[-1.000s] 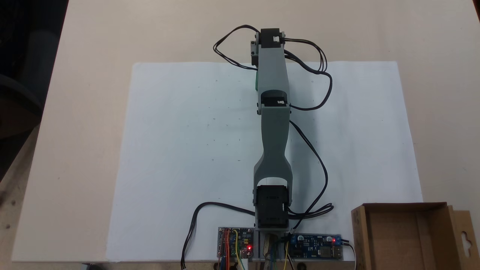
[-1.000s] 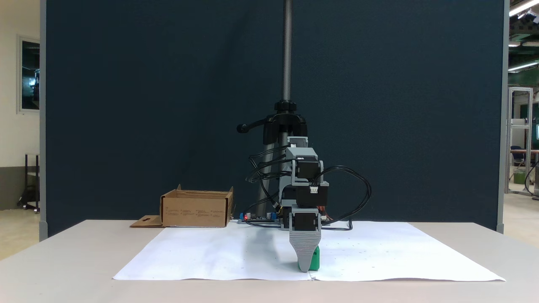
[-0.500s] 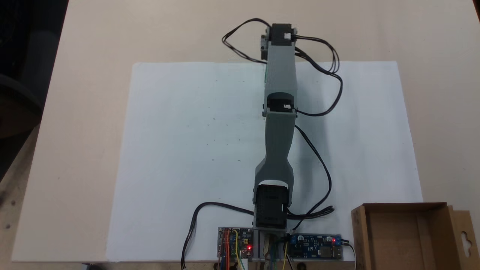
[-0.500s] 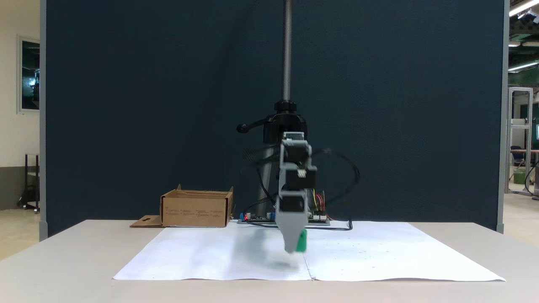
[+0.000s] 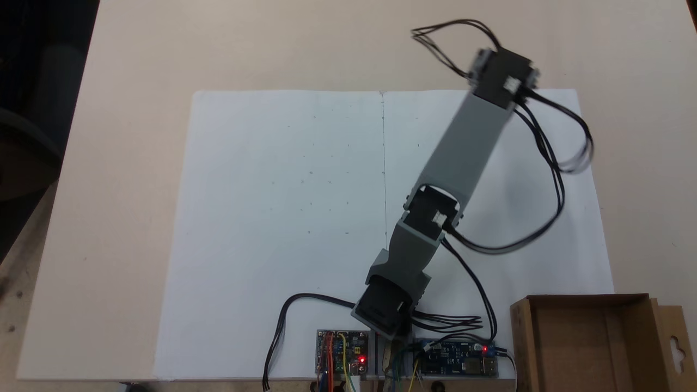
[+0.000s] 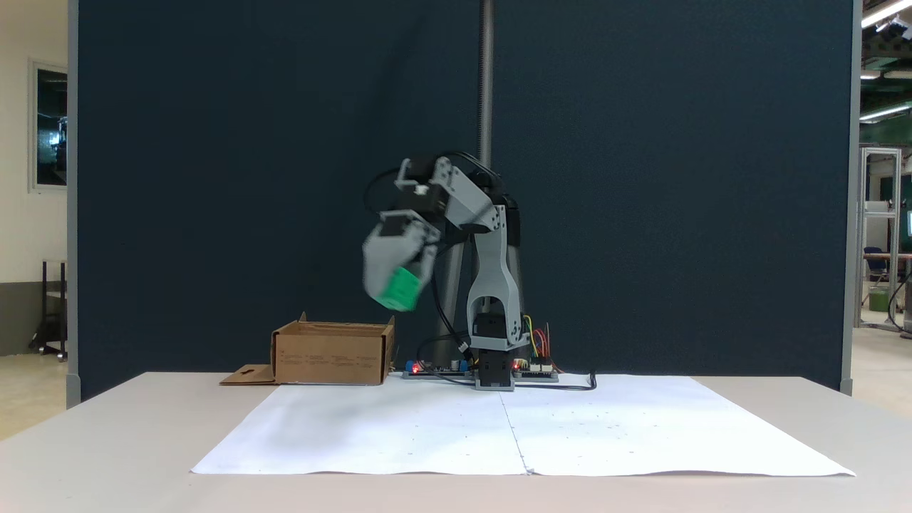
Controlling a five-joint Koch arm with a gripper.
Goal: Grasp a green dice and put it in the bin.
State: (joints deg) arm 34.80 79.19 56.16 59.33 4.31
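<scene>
High above the table, the green dice point(image 6: 399, 288) is clamped in my gripper point(image 6: 396, 285), which is shut on it and blurred by motion. From above, the grey arm point(image 5: 463, 147) slants toward the upper right and covers the dice. The bin point(image 5: 577, 348) is a brown cardboard box at the bottom right corner seen from above; in the front-facing fixed view the bin point(image 6: 331, 353) stands at the left, below and left of the gripper.
A white paper sheet point(image 5: 283, 218) covers the middle of the beige table point(image 5: 136, 65). Circuit boards point(image 5: 342, 359) with red lights and loose black cables point(image 5: 550, 163) lie by the arm's base. A tripod pole point(image 6: 486, 85) rises behind the arm.
The arm has lifted the dice from the paper high into the air and swung toward the bin's side. The gripper has stayed shut on the dice.
</scene>
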